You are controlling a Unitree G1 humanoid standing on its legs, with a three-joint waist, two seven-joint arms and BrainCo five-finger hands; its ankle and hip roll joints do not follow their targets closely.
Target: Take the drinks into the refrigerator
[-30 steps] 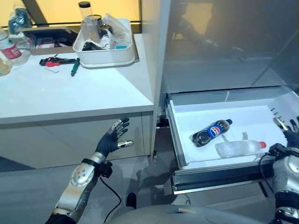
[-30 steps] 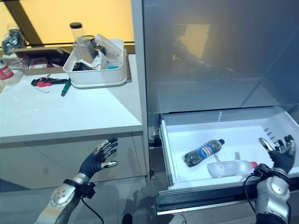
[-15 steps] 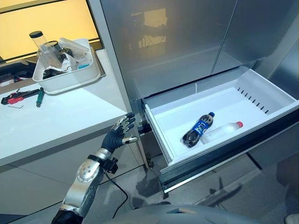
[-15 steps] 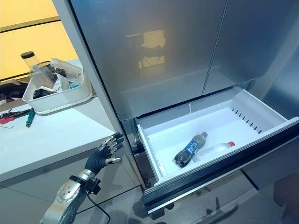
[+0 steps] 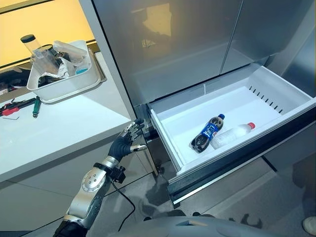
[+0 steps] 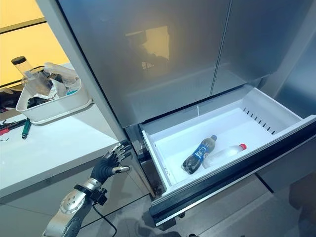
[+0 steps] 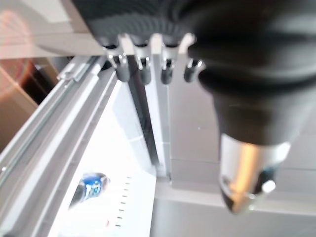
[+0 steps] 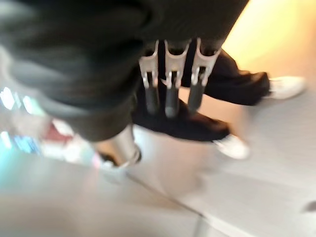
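The refrigerator's white bottom drawer (image 5: 170, 148) stands pulled out. Inside it lie a dark cola bottle (image 5: 205, 133) with a blue label and a clear water bottle (image 5: 231, 135) with a red cap, side by side and touching. The left wrist view catches the cola bottle (image 7: 89, 185) too. My left hand (image 5: 127, 140) hovers open, fingers spread, just left of the drawer's back left corner and below the counter's edge, holding nothing. My right hand (image 8: 168, 98) hangs with straight fingers over the floor, empty.
Steel refrigerator doors (image 5: 173, 44) rise behind the drawer. On the white counter (image 5: 59, 128) to the left stands a white tub (image 5: 64, 84) of clutter, with red pliers (image 5: 12, 108) and a green screwdriver (image 5: 35, 106). A person's dark trouser legs and white shoes (image 8: 232, 145) stand near my right hand.
The camera has swung, so the whole scene has shifted. My right hand, at the drawer's front right corner a second ago, has dropped away. The left hand and both bottles stay put.
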